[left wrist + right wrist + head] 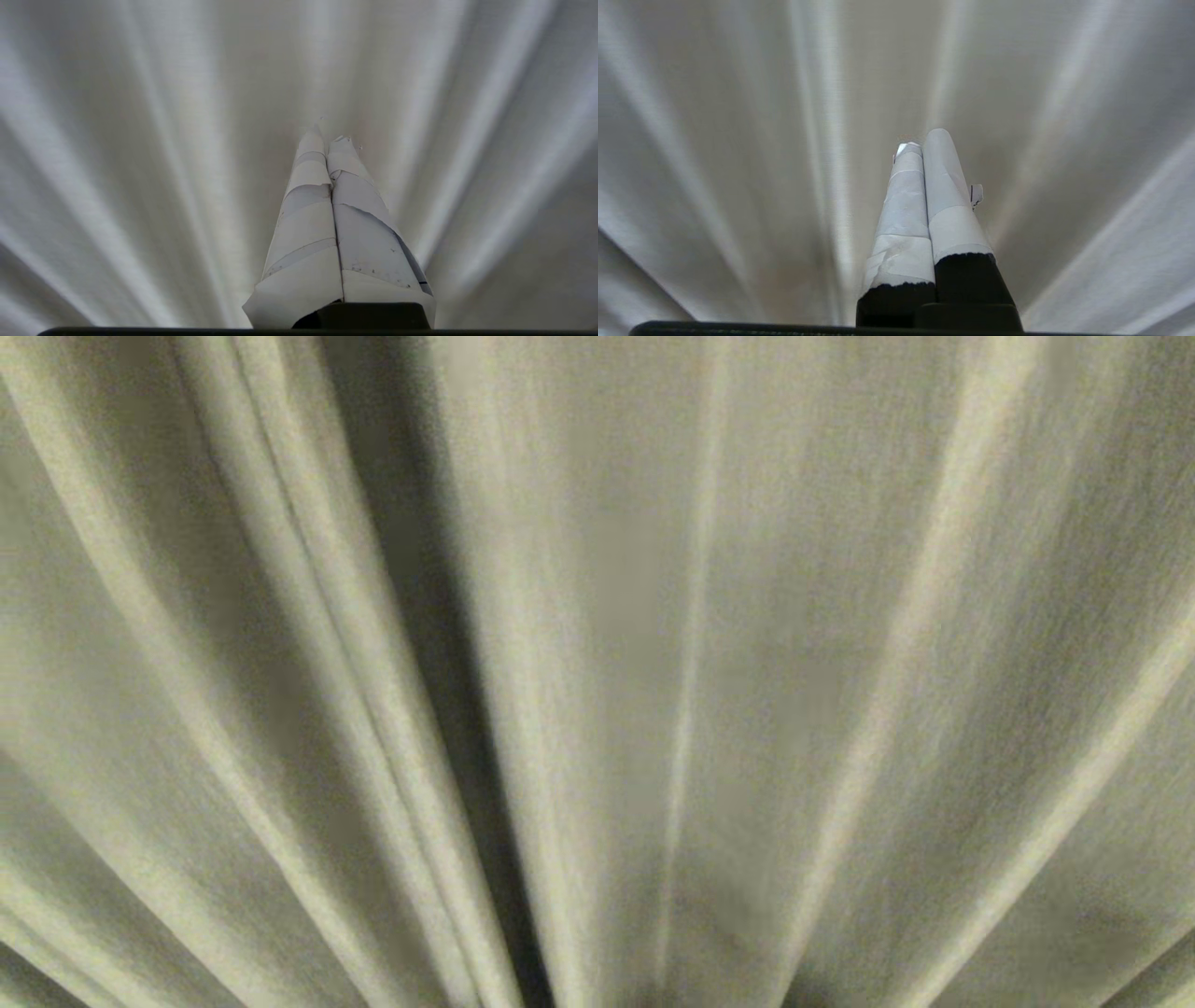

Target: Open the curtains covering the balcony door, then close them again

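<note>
With the curtains [653,644] drawn shut across everything in front, and both the left gripper [328,135] and right gripper [922,140] pressed together holding nothing, find the dark fold where the panels seem to meet (door hidden), then spread fingers to pinch an edge.

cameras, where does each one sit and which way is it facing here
Head view: on the robot's head, facing the curtains close up; fabric folds fill it and no arm shows.
Left wrist view: behind the left end effector, looking along its white-taped fingers, pressed together, toward the curtains.
Right wrist view: behind the right end effector, along its shut, taped fingers toward the curtains.
All three share only the pale folded fabric; the door is hidden.
</note>
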